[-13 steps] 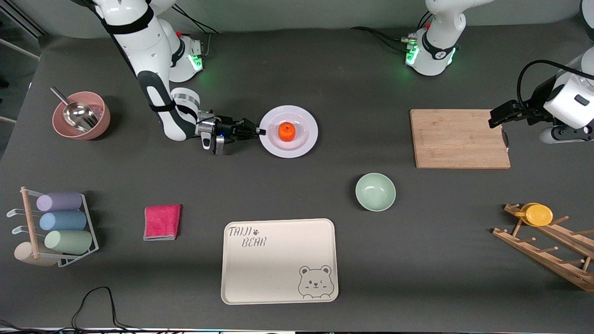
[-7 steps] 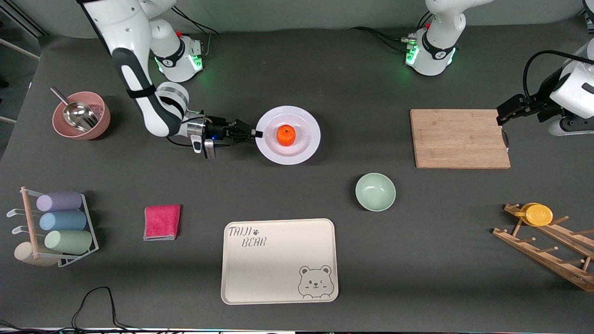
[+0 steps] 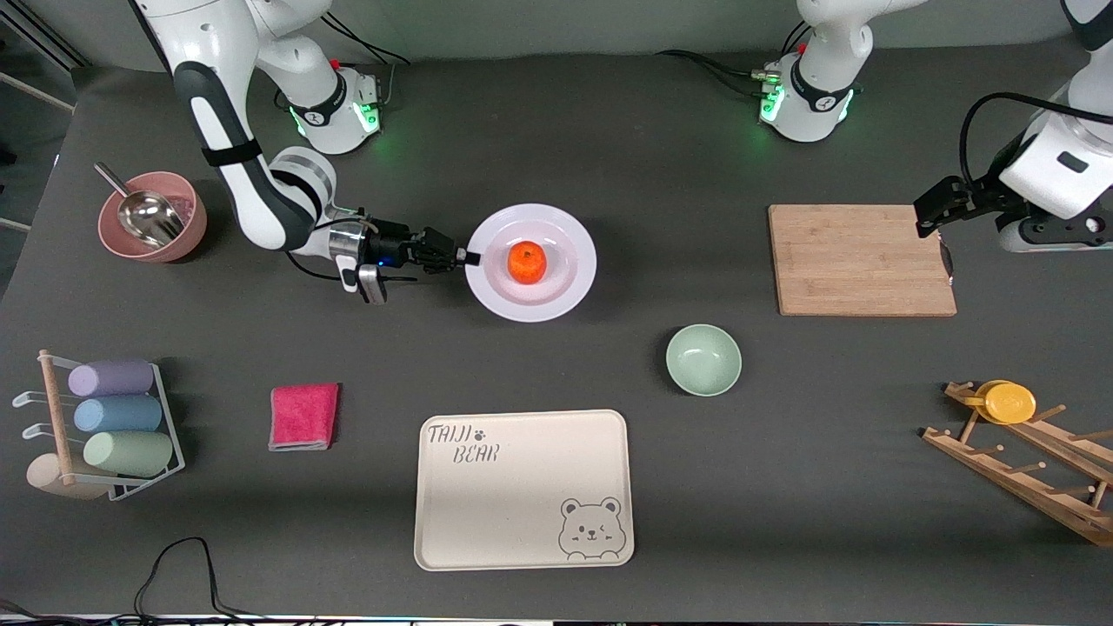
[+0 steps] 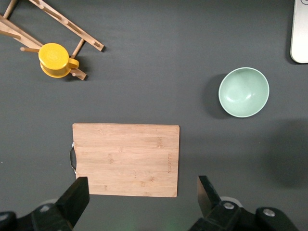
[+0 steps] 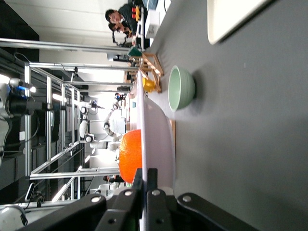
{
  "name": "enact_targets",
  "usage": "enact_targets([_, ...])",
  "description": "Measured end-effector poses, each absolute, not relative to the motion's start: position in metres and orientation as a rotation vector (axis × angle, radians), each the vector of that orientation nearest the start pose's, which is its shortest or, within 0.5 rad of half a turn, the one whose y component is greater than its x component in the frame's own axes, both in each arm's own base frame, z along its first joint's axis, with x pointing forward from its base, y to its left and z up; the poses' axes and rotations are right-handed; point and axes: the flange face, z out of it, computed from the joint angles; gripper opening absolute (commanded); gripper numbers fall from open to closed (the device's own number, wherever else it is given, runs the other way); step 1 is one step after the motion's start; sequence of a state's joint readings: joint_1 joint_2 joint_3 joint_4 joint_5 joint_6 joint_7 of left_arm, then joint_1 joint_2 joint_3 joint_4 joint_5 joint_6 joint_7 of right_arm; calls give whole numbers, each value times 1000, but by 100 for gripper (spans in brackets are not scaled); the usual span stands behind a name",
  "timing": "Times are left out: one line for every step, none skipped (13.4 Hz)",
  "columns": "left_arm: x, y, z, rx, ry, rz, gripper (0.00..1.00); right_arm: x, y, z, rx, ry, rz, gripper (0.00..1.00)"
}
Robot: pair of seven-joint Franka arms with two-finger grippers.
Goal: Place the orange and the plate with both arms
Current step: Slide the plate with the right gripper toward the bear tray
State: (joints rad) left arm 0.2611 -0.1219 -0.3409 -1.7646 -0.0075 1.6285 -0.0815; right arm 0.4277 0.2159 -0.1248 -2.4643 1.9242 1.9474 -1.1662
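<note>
The white plate point(image 3: 569, 287) is near the table's middle, and the orange point(image 3: 526, 262) sits at its centre. My right gripper point(image 3: 465, 257) is shut on the plate's rim at the side toward the right arm's end, and holds the plate level, well above the table. In the right wrist view the plate point(image 5: 159, 139) shows edge-on between the fingers of my right gripper point(image 5: 145, 180), with the orange point(image 5: 130, 156) on it. My left gripper point(image 3: 926, 217) is open and empty, up in the air over the wooden cutting board point(image 3: 861, 259). It shows open in the left wrist view point(image 4: 142, 197).
A pale green bowl point(image 3: 703, 359) stands nearer the front camera than the plate. The cream bear tray point(image 3: 524, 489) lies near the front edge. A pink bowl with a scoop point(image 3: 152, 216), a pink cloth point(image 3: 303, 416), a cup rack point(image 3: 104, 426) and a wooden rack with a yellow cup point(image 3: 1009, 402) stand around the table.
My right gripper has drawn the plate with the orange toward the right arm's end and a little nearer the front camera. My left gripper has shifted slightly over the board's end.
</note>
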Motion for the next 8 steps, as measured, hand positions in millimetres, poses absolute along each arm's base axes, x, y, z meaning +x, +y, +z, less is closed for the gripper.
enact_targets([518, -52, 600, -3106, -7, 27, 100, 446, 197, 218, -1777, 119, -178, 0])
enact_targets([518, -51, 600, -3106, -11, 26, 100, 466, 198, 217, -1773, 130, -186, 0])
enact_targets([518, -48, 600, -3107, -19, 26, 100, 490, 201, 215, -1767, 142, -188, 0])
enact_targets([519, -46, 600, -3107, -25, 25, 100, 514, 205, 213, -1762, 151, -193, 0])
enact_targets([519, -44, 600, -3108, -30, 20, 100, 542, 207, 211, -1758, 157, -202, 0])
enact_targets([520, -44, 601, -3108, -30, 10, 100, 567, 209, 208, -1753, 166, -208, 0])
enact_targets([520, -44, 601, -3109, -30, 5, 100, 598, 212, 204, -1746, 179, -212, 0])
enact_targets([520, -44, 601, -3109, -32, 4, 100, 621, 213, 200, -1738, 188, -216, 0])
